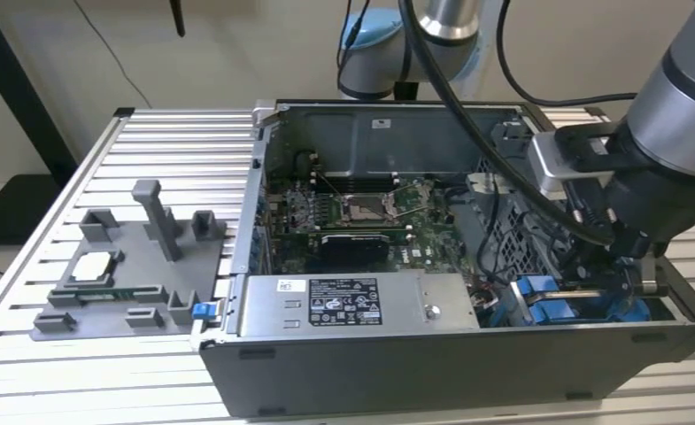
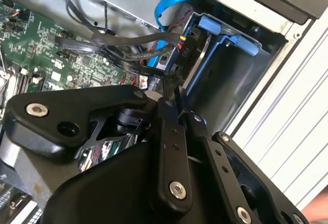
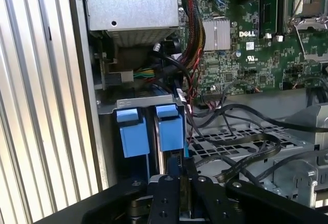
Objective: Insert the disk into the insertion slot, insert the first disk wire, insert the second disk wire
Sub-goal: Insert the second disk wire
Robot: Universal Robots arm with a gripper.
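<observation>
disk (image 3: 171, 131): blue-framed, seated upright in the insertion slot (image 3: 134, 103), at the computer case (image 1: 442, 363) corner beside the power supply (image 1: 359, 305)
wire (image 2: 154, 55): dark flat cable runs to a black connector (image 2: 185, 47) at the disk's end
gripper (image 2: 171, 98): jaws narrow, pinched on a black connector just at the disk's edge
arm (image 1: 678, 133): reaches down into the case at the exterior view's right
surface (image 1: 40, 248): slatted metal, carries case and grey fixture (image 1: 135, 266)
</observation>
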